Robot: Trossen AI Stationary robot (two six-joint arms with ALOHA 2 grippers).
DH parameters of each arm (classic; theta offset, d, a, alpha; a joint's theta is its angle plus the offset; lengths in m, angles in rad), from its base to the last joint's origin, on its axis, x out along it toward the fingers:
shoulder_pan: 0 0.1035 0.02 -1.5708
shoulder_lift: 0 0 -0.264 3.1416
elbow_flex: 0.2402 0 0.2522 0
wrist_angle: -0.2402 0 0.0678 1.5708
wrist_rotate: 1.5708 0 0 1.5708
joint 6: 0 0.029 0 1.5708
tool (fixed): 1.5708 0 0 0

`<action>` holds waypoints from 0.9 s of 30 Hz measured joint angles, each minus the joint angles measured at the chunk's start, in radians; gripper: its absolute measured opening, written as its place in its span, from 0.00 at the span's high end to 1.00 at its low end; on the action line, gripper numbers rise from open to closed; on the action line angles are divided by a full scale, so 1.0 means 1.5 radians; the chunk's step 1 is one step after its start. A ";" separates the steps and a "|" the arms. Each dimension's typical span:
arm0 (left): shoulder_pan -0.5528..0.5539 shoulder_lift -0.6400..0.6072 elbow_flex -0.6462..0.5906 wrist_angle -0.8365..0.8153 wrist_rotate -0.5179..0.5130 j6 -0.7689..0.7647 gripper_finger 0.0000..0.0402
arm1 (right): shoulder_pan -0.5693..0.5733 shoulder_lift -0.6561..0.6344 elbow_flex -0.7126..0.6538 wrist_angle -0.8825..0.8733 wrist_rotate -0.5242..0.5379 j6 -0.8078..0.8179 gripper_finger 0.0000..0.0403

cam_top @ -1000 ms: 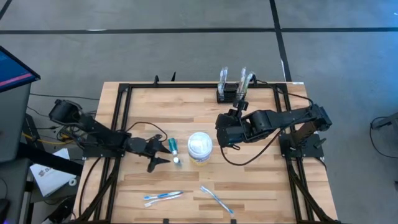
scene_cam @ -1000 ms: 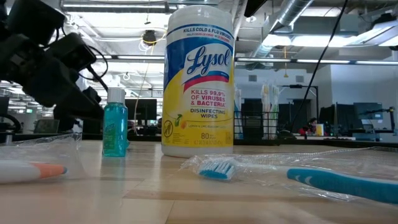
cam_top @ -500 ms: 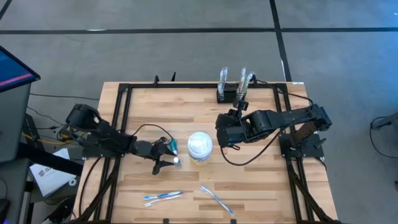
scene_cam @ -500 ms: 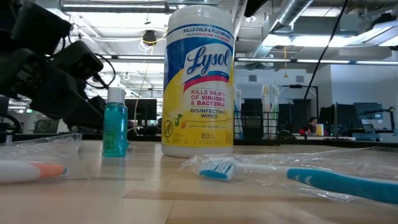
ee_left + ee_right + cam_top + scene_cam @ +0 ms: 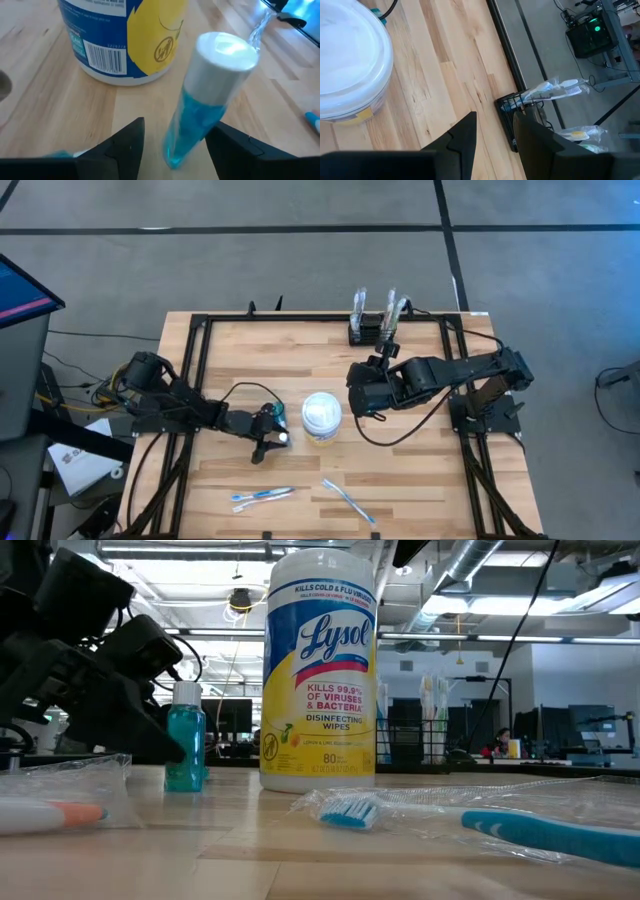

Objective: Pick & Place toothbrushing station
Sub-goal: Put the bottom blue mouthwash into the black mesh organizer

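Left hand [image 5: 172, 145], open astride the teal bottle [image 5: 200, 105] beside the white tub [image 5: 322, 416] at centre frame; we'd clamp low and squarely so it stays upright, right hand [image 5: 362, 402] open, waiting, toothbrushing station [image 5: 372, 330] upper centre of the table [image 5: 420, 480].

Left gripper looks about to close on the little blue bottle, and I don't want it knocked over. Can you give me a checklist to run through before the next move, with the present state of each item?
1. Left gripper open: ok, its fingers are spread.
2. Blue bottle between the fingers: ok in the left wrist view.
3. Bottle upright on the table: ok in the low view.
4. Room beside the wipes tub: not ok, the tub stands close by the bottle.
5. Fingers touching the bottle: cannot tell.
6. Right gripper out of the way: ok, it hovers on the tub's other side.
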 joint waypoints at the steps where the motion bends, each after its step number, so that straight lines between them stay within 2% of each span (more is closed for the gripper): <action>1: 0.000 0.000 0.000 0.001 0.000 0.000 0.52 | 0.000 0.000 0.000 0.000 0.000 0.000 0.70; 8: 0.000 0.000 0.000 0.007 0.018 0.016 0.65 | 0.003 0.000 0.000 0.000 0.000 0.000 0.70; 16: 0.000 0.000 0.000 0.008 0.025 0.030 0.89 | 0.008 0.000 0.000 0.000 0.000 0.000 0.70; 27: 0.000 0.000 0.000 0.015 0.041 0.028 0.90 | 0.008 0.000 -0.001 0.000 0.000 0.000 0.70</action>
